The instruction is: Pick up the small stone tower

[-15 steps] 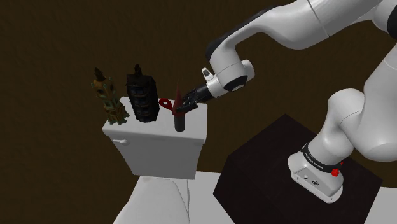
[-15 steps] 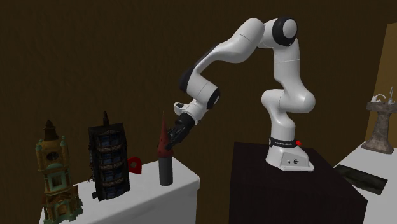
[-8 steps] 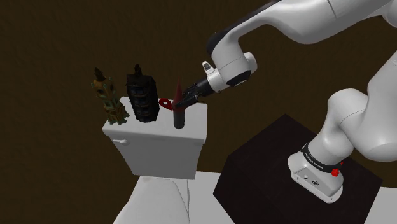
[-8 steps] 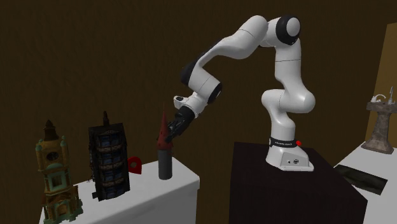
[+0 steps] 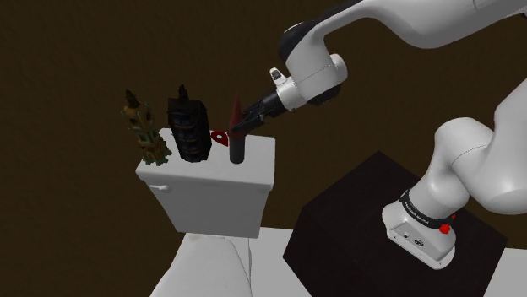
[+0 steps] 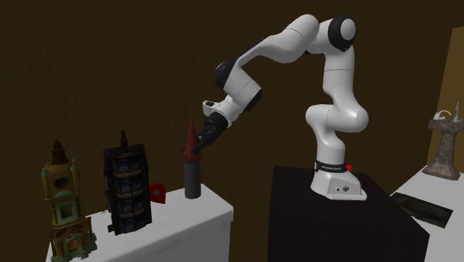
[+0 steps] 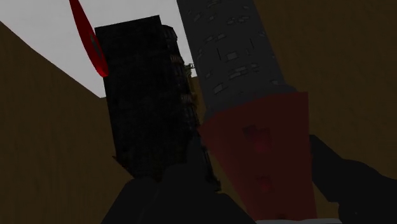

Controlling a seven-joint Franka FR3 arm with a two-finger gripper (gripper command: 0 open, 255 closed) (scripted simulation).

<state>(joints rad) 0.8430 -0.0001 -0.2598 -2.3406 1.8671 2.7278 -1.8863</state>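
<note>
Grey brick-patterned tower (image 7: 229,57), red cone roof, clasped at the cone by the claw (image 7: 257,172).

- 3 model towers: ornate brown tower (image 5: 143,135), black tower (image 5: 187,128), grey tower with red cone (image 5: 237,153)
- 1 little red piece (image 6: 158,192)
- 1 grey pedestal thing (image 6: 445,149)
- 1 white robot arm (image 6: 338,89)
- 1 dark stand (image 6: 297,216)

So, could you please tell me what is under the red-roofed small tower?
The flat top of the white block lies under the small tower, which the gripper clasps by its red roof. The tower's base hides the spot below it, so contact cannot be judged.
</note>
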